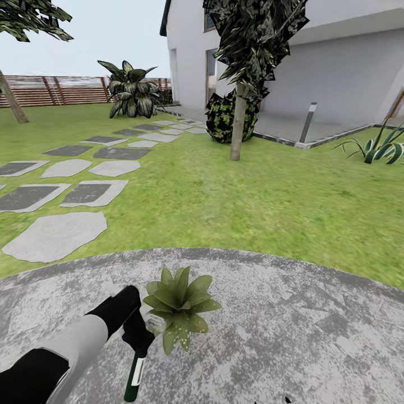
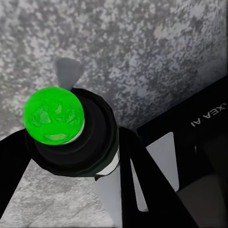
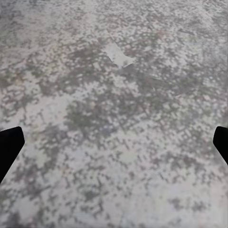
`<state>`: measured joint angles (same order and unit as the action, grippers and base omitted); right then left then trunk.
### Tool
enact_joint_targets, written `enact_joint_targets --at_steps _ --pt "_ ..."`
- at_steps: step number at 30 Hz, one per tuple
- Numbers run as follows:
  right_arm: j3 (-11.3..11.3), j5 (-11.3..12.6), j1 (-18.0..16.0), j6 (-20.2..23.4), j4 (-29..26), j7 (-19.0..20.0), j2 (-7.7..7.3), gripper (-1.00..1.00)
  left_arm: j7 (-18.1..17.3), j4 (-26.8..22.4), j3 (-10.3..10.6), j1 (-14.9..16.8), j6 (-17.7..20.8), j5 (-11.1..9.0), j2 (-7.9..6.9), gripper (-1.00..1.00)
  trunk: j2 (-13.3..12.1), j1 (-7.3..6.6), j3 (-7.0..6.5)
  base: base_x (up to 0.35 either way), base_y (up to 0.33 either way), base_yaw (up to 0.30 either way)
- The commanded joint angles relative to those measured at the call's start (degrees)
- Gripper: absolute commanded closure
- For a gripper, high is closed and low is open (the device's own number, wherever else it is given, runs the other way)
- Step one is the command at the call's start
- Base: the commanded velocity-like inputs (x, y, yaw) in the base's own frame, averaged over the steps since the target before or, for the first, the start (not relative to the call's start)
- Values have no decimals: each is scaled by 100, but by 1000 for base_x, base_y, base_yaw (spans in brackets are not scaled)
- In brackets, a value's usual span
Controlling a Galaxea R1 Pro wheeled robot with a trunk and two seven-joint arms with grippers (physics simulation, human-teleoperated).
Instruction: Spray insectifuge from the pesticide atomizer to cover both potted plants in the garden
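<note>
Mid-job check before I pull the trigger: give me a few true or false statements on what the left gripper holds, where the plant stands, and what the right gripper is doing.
1. The left gripper is shut on the pesticide atomizer. True.
2. The atomizer's spray head is beside the broad speckled potted plant. True.
3. That plant stands on the lawn. False: it stands on the grey paved patio.
4. The right gripper is clamped on a second bottle. False: its fingertips are spread wide at the frame edges, with bare paving between them.
5. A grey bollard lamp stands near the house. True.
</note>
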<state>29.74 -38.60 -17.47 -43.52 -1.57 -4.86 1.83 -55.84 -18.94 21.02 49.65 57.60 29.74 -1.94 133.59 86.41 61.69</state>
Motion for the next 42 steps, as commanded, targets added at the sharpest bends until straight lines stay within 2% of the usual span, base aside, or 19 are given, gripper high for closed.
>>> enact_joint_targets --at_steps 1,6,9,12,21,28,35,42 --pt "14 -60 -2 -5 5 -52 1 -100 -55 -36 -5 -97 23 51 -14 100 2 -1 5 0 0 0" --pt "18 -60 -2 -7 0 -59 2 -100 -50 -97 -27 -197 21 50 -22 100 2 -1 5 0 0 0" --pt "22 -60 -2 -8 -1 -59 1 -100 -50 -403 -41 -201 23 50 -1 100 2 -1 5 30 0 0" --pt "22 -60 -2 -8 -1 -59 1 -100 -50 -488 -41 -202 23 50 4 100 2 -1 5 201 0 0" --pt "27 -44 -2 -16 -1 -60 -5 -100 -50 -506 -33 -202 23 50 2 100 2 -1 5 -12 9 0" --pt "27 -43 -2 -16 -1 -59 -3 -100 -21 -529 -37 -202 23 50 1 100 2 -1 5 -131 196 0" --pt "23 -51 -2 -16 -1 -59 1 -100 26 -473 -11 -214 19 63 -66 100 2 -1 5 -2 19 -12" --pt "23 -51 -2 -16 -1 -59 1 -100 39 -467 6 -530 -2 67 -66 100 2 -1 5 0 0 -39"
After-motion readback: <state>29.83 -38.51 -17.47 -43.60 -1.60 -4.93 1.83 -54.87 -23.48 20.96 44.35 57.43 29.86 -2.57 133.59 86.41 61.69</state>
